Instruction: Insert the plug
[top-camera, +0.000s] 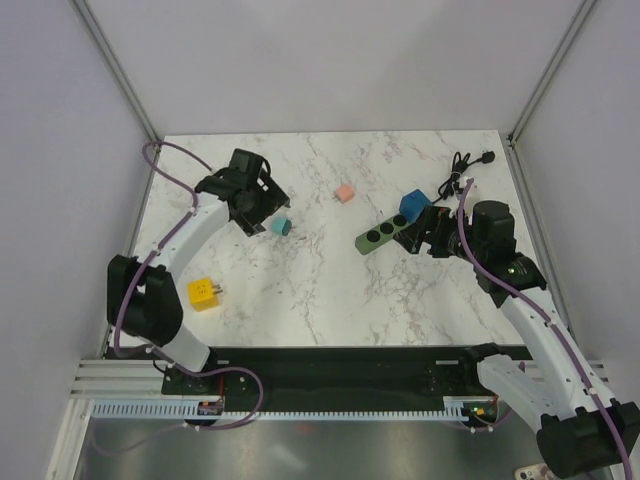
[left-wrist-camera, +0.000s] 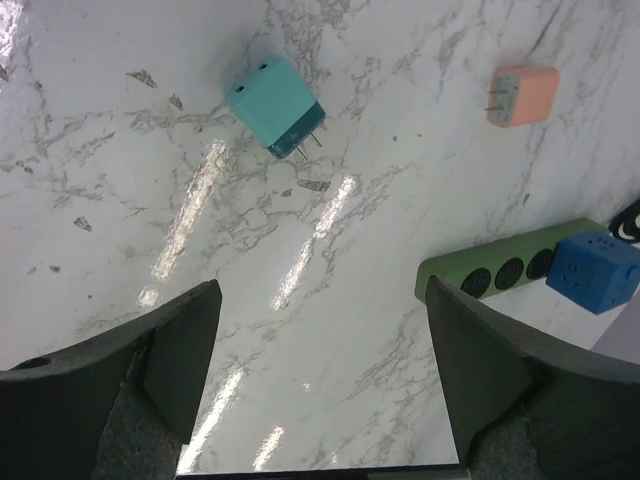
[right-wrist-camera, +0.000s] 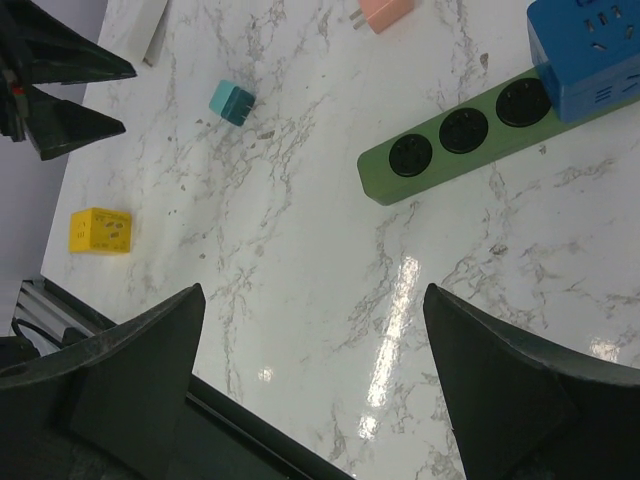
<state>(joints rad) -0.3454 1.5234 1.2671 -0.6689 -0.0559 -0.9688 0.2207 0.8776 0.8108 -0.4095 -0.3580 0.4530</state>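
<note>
1. Yellow cube-shaped plastic plug (top-camera: 203, 293): near-left part of the white marble tabletop (top-camera: 320, 290), close beside the left arm.
2. Left arm (top-camera: 195, 235): jaws spread wide and empty, hanging above the tabletop just short of item 3.
3. Teal square plastic plug (left-wrist-camera: 275, 105): probably the task's thing. It lies on its side, untouched, with both prongs showing. The jaws should come squarely over its body and close on the flat sides, leaving the prongs clear so it cannot twist.
4. Salmon-pink small plug (top-camera: 345, 193): far centre, on its side.
5. Long green power strip (top-camera: 385, 237): lies slantwise, three round sockets free. The prongs should stand upright over one socket before pressing.
6. Blue cube adapter (top-camera: 414, 206): sits on the strip's right end.
7. Right arm (top-camera: 530, 310): jaws open and empty by the strip's right end, still too high to steady the strip against sliding.
8. Black coiled cable (top-camera: 460, 172): far-right corner.
</note>
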